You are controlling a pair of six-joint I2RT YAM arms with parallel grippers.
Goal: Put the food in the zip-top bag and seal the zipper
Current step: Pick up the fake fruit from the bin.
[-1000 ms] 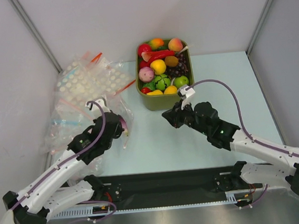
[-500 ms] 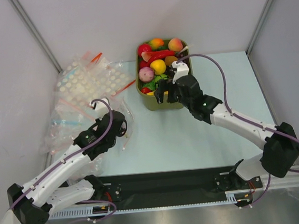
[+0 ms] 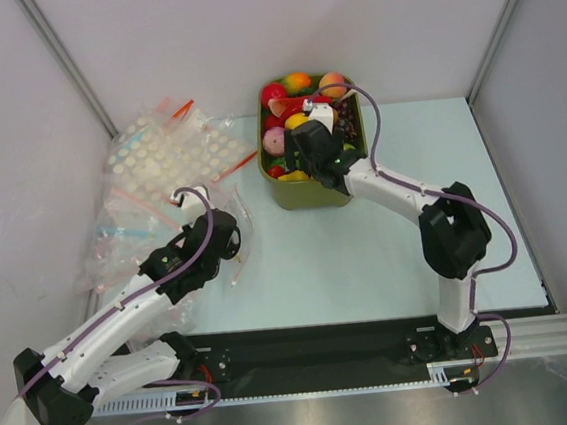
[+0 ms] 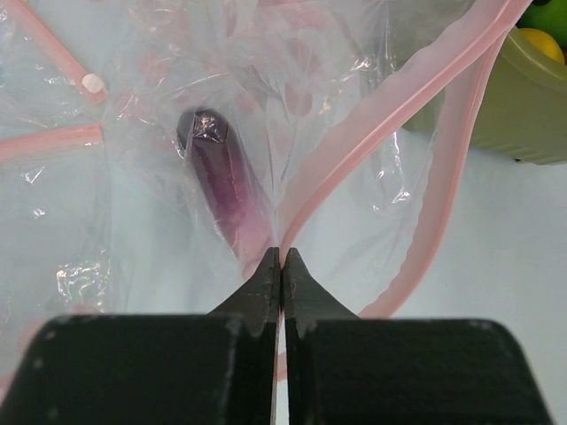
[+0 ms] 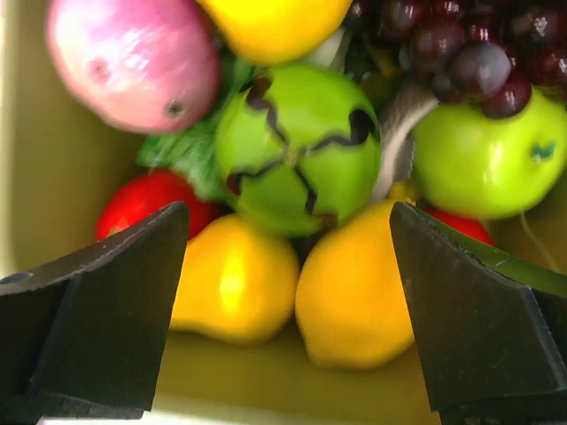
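Top view: left gripper (image 3: 232,244) at lower left of center on the zip-top bag (image 3: 244,226). Right gripper (image 3: 308,156) is down in the olive tub (image 3: 308,199) at upper center. White-dotted bags (image 3: 162,154) are piled at upper left. The bag's contents are unreadable from here.

Left wrist view adds: jaws pinched fully together on the pink zipper (image 4: 390,115). From the tips the strip runs diagonally to the upper right corner. A 2nd strip (image 4: 452,177) bows off to the right, so the mouth gapes. Purple eggplant (image 4: 217,181) sits under crinkled clear film, apparently inside the bag. Its long axis is near vertical in frame, dark end at the top, tilted slightly left.

Right wrist view adds: jaws wide, nothing between them, hanging over the food. In the tub are 3 yellow pieces (image 5: 235,283), a green ball with dark zigzag (image 5: 297,146), a pink fruit (image 5: 133,57), a green apple (image 5: 483,150) and grapes (image 5: 461,44).
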